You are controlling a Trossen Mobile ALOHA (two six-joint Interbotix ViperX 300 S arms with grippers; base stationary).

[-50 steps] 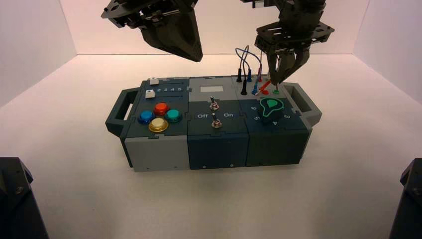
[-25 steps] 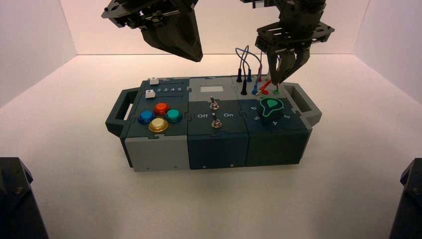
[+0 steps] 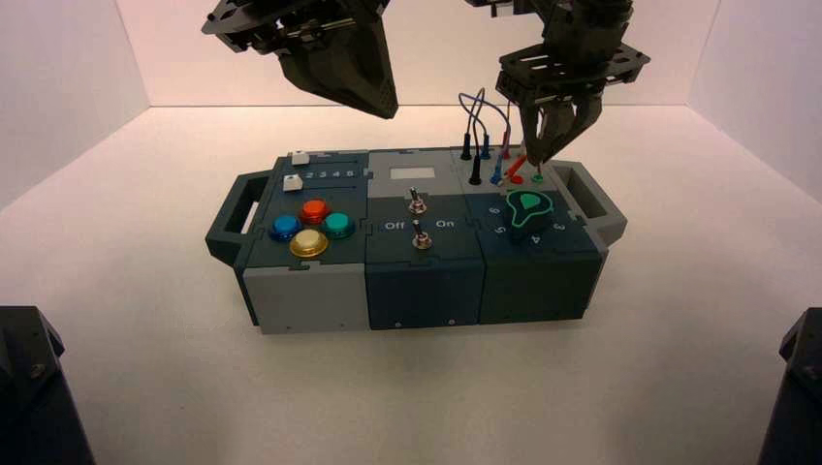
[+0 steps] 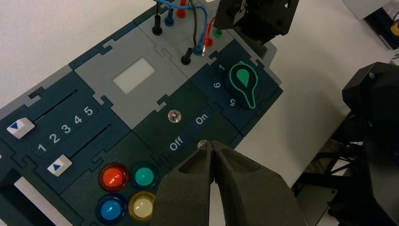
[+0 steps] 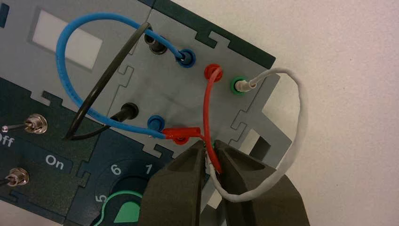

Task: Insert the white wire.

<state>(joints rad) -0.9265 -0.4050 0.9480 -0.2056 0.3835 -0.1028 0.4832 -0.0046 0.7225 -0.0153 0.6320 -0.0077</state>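
Observation:
The white wire (image 5: 301,117) arches off the box's right end. One white plug (image 5: 244,85) sits in the far green socket. Its other end runs down between the fingers of my right gripper (image 5: 212,147), which is shut on it just over the near green socket by the knob; that plug's tip is hidden by the fingers. The red wire (image 5: 208,108) also passes between the fingers. In the high view the right gripper (image 3: 543,155) points down at the wire panel. My left gripper (image 4: 211,143) is shut and empty, hovering high over the box's middle (image 3: 373,97).
The blue wire (image 5: 70,42) and black wire (image 5: 101,89) loop over the same panel beside the red plug (image 5: 181,134). The green knob (image 3: 528,206), two toggle switches (image 3: 417,203), coloured buttons (image 3: 310,228) and sliders (image 3: 296,170) lie on the box, whose handle (image 3: 591,199) sticks out right.

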